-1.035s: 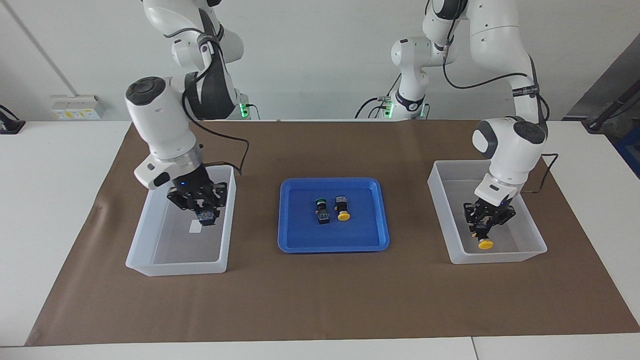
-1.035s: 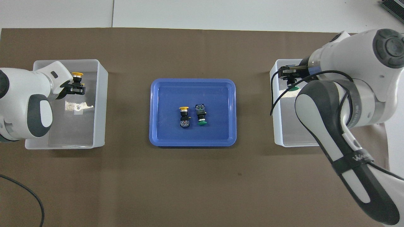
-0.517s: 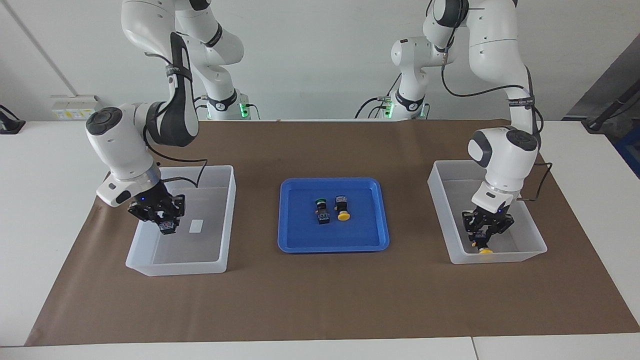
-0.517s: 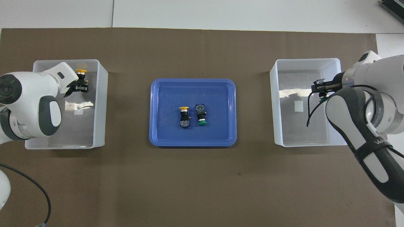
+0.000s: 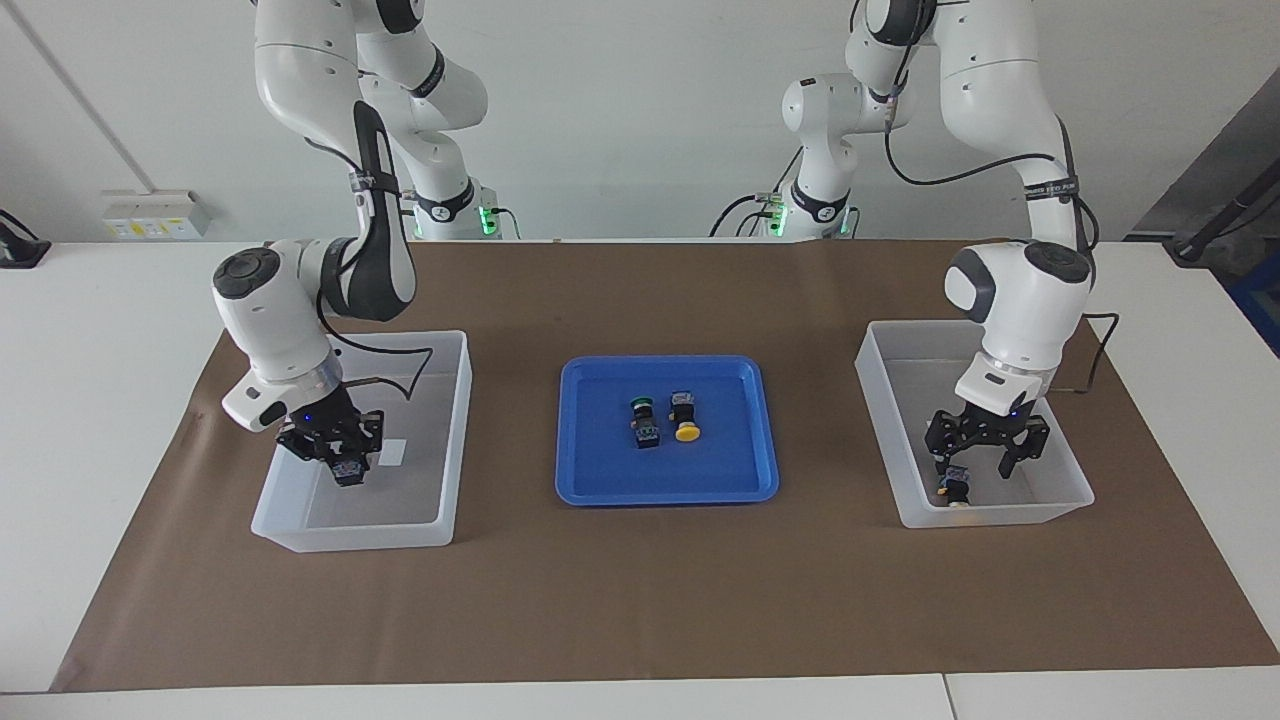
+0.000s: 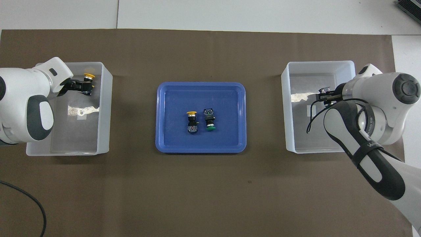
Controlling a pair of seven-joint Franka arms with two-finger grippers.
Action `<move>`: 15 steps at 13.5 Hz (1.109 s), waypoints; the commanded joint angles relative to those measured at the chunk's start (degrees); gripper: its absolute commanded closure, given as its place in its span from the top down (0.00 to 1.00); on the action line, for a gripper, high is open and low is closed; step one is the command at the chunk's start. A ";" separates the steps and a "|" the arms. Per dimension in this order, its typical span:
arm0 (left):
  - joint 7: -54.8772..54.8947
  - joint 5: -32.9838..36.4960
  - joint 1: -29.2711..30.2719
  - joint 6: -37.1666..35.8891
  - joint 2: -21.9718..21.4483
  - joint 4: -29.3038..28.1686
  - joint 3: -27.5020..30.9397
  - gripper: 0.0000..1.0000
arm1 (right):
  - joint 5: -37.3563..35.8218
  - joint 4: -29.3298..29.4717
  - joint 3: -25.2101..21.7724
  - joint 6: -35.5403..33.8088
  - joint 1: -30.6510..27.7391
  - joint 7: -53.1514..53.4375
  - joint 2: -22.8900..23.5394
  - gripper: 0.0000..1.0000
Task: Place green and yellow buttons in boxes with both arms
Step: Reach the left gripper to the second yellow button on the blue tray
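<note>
My left gripper (image 5: 982,462) is open inside the translucent box (image 5: 880,420) at the left arm's end. A yellow button (image 5: 955,489) lies on that box's floor just below it, free of the fingers; it also shows in the overhead view (image 6: 88,77). My right gripper (image 5: 343,462) is low inside the other box (image 5: 455,440), shut on a button's black body. That button's green cap is hidden. One green button (image 5: 642,415) and one yellow button (image 5: 686,420) lie side by side in the blue tray (image 5: 665,480).
The blue tray (image 6: 174,131) sits mid-table between the two boxes (image 6: 105,108) (image 6: 317,65) on a brown mat. Each box has a white label sticker (image 6: 309,110) on its floor. White table surrounds the mat.
My left gripper has opened and risen a little, leaving the yellow button on the box floor. My right gripper has swung across its box and sunk lower, still holding its button.
</note>
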 commanded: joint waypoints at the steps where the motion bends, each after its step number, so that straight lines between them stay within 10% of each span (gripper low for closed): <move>1: -4.19 0.84 -2.10 -10.04 -6.73 0.00 -0.36 0.97 | 0.69 -0.42 0.60 3.83 -0.87 -0.67 1.95 0.00; 4: -12.79 0.93 -8.60 -16.40 -7.45 2.12 -0.27 0.96 | 0.69 -0.42 0.60 4.38 -0.78 -0.58 2.40 0.02; 5: -15.61 0.93 -11.06 -15.89 -7.53 1.59 -0.27 0.96 | 0.69 -0.33 0.60 4.38 -0.78 -0.58 2.40 0.16; 7: -20.62 0.93 -15.63 -15.62 -8.23 0.19 -0.36 0.92 | 0.69 -0.33 0.60 4.29 -0.78 -0.58 2.40 0.85; 8: -23.43 0.93 -17.83 -15.44 -8.32 -0.34 -0.36 0.89 | 0.69 -0.25 0.60 4.12 -0.78 -0.58 2.40 1.00; 15: -42.34 0.84 -31.11 -9.04 -3.06 -0.96 -0.44 0.87 | 0.69 4.05 0.77 -11.86 0.36 3.89 -7.25 1.00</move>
